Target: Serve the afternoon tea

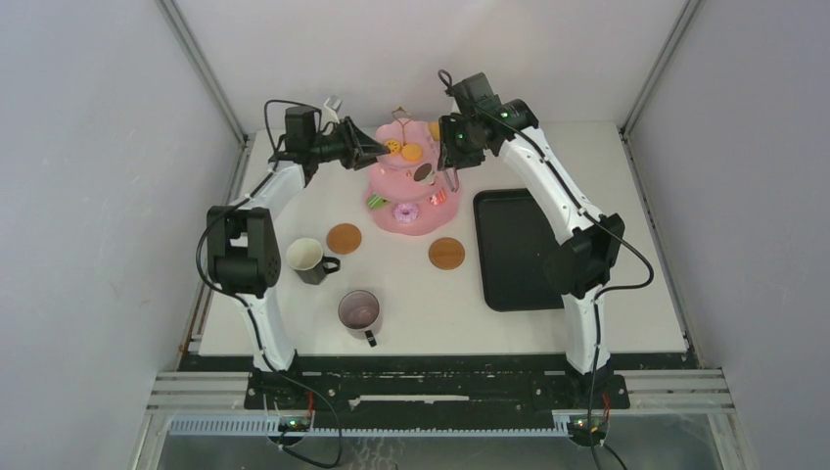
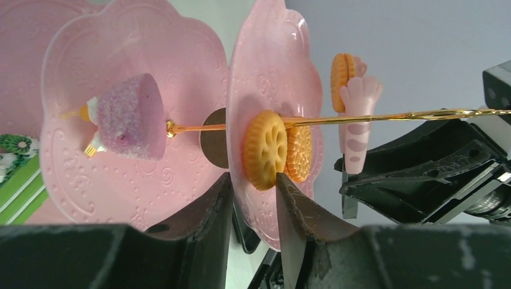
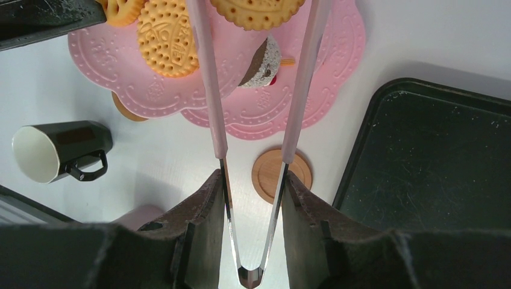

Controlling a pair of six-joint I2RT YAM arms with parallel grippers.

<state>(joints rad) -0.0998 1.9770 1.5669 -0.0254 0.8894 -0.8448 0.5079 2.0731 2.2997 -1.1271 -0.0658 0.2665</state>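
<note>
Pink scalloped stand (image 1: 411, 213), glossy and embossed, gold rod through its tiers, upper centre of the top view on the white surface (image 1: 431, 304). On the top tier, two ridged orange biscuits (image 2: 265, 150); on the tier below, a sugary purple cake (image 2: 129, 117). Left hand (image 2: 253, 186) spread, fingers astride the top tier's rim, gripping nothing. Right hand (image 3: 253, 180) pinching metal tongs (image 3: 208, 90) with pink sleeves, another biscuit (image 3: 256, 12) between their tips. One dark mug and one pink mug lower left of the stand, two round wooden coasters (image 1: 344, 238) just below it, black tray (image 1: 514, 250) at right.
</note>
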